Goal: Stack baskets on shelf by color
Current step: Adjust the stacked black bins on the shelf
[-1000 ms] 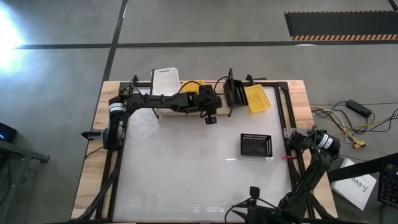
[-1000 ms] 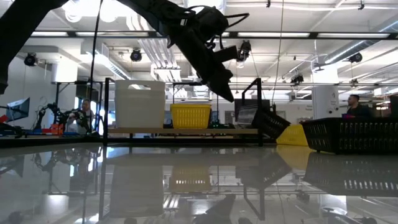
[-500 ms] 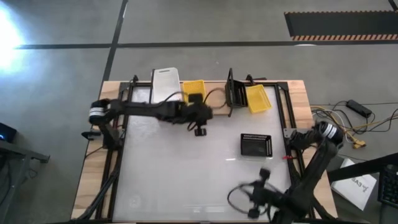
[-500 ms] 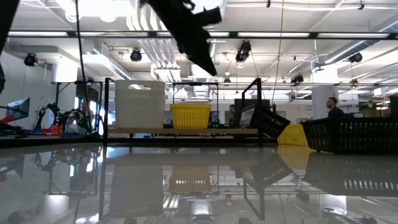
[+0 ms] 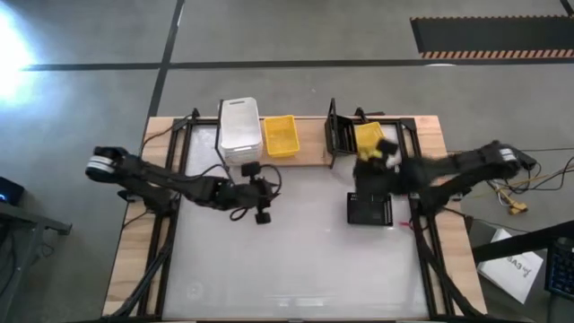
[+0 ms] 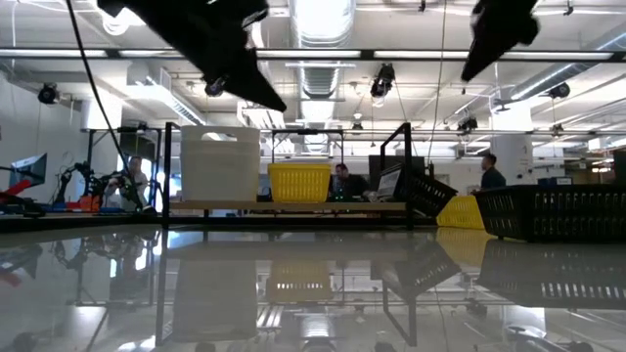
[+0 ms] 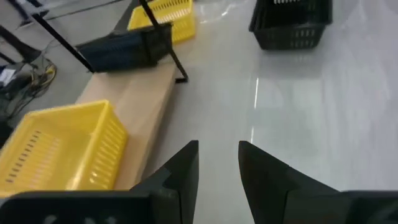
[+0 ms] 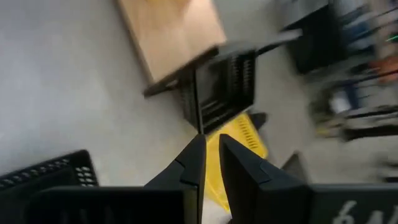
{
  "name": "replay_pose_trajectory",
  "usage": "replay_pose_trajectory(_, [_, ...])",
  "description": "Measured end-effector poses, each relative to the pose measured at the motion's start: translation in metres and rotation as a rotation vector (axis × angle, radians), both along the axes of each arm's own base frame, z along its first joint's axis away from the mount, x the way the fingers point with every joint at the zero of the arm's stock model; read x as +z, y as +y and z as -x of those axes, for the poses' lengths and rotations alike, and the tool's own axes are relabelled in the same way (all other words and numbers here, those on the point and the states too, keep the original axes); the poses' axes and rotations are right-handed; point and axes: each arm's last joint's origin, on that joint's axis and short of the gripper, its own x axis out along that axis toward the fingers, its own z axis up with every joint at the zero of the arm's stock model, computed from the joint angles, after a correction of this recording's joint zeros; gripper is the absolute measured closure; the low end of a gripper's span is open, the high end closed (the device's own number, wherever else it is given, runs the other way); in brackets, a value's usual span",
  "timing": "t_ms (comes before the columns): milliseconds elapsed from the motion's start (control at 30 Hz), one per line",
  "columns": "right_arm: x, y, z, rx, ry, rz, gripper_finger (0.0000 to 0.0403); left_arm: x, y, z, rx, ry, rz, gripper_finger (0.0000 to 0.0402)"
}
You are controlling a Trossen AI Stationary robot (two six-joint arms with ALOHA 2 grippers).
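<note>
We see the shelf (image 5: 309, 154) along the table's far edge, with a white basket stack (image 5: 239, 130) and a yellow basket (image 5: 280, 135) on it. Our left gripper (image 5: 260, 191) hangs over the table just in front, fingers apart, holding nothing. Our right gripper (image 5: 369, 166) hovers between the loose yellow basket (image 5: 366, 135) and the black basket (image 5: 369, 211), fingers nearly together, empty.

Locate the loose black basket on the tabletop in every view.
High view: black basket right of centre, under the right arm.
Low view: far right edge.
Left wrist view: top, right of centre.
Right wrist view: bottom left corner.
Shared landmark: the tilted black basket at the shelf end.
</note>
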Motion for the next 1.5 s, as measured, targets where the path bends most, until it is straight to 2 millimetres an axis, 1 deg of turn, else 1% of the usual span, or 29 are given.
replay_pose_trajectory(67, [-0.002, -0.031, -0.001, 0.037, -0.006, -0.105, 0.0360, -0.008, -0.003, 0.006, -0.013, -0.014, 0.003, 0.0305])
replay_pose_trajectory(167, [-0.010, -0.074, 0.000, 0.125, -0.084, -0.227, 0.0350, -0.012, -0.006, 0.009, -0.023, -0.058, 0.011, 0.0305])
replay_pose_trajectory(233, [-0.019, -0.096, 0.002, 0.140, -0.110, -0.253, 0.0339, -0.014, -0.006, 0.010, -0.025, -0.066, 0.014, 0.0305])
replay_pose_trajectory(333, [-0.037, -0.123, 0.006, 0.112, -0.074, -0.292, 0.0311, -0.014, -0.007, 0.010, -0.027, -0.065, 0.014, 0.0305])
replay_pose_trajectory(433, [-0.056, -0.141, 0.006, 0.097, -0.015, -0.353, 0.0273, -0.013, -0.008, 0.010, -0.030, -0.071, 0.015, 0.0304])
replay_pose_trajectory(600, [-0.088, -0.163, -0.009, 0.134, 0.063, -0.381, 0.0211, -0.012, -0.008, 0.009, -0.034, -0.085, 0.020, 0.0304])
replay_pose_trajectory(667, [-0.099, -0.170, -0.016, 0.154, 0.101, -0.384, 0.0197, -0.011, -0.008, 0.009, -0.035, -0.090, 0.021, 0.0304])
replay_pose_trajectory(767, [-0.104, -0.180, -0.028, 0.174, 0.106, -0.378, 0.0193, -0.013, -0.010, 0.009, -0.049, -0.085, 0.026, 0.0304])
replay_pose_trajectory(867, [-0.105, -0.187, -0.038, 0.183, 0.113, -0.366, 0.0202, -0.013, -0.012, 0.009, -0.058, -0.087, 0.028, 0.0304])
replay_pose_trajectory(967, [-0.103, -0.192, -0.047, 0.202, 0.119, -0.364, 0.0222, -0.012, -0.014, 0.009, -0.065, -0.090, 0.029, 0.0304])
replay_pose_trajectory(1233, [-0.091, -0.196, -0.055, 0.213, 0.098, -0.389, 0.0284, -0.012, -0.017, 0.009, -0.079, -0.101, 0.032, 0.0304])
replay_pose_trajectory(1333, [-0.092, -0.195, -0.053, 0.212, 0.104, -0.395, 0.0317, -0.012, -0.018, 0.010, -0.083, -0.103, 0.033, 0.0304])
replay_pose_trajectory(1467, [-0.096, -0.194, -0.052, 0.220, 0.114, -0.406, 0.0378, -0.011, -0.018, 0.009, -0.085, -0.108, 0.034, 0.0304])
replay_pose_trajectory(1500, [-0.096, -0.194, -0.052, 0.222, 0.113, -0.408, 0.0385, -0.011, -0.018, 0.009, -0.085, -0.107, 0.034, 0.0304])
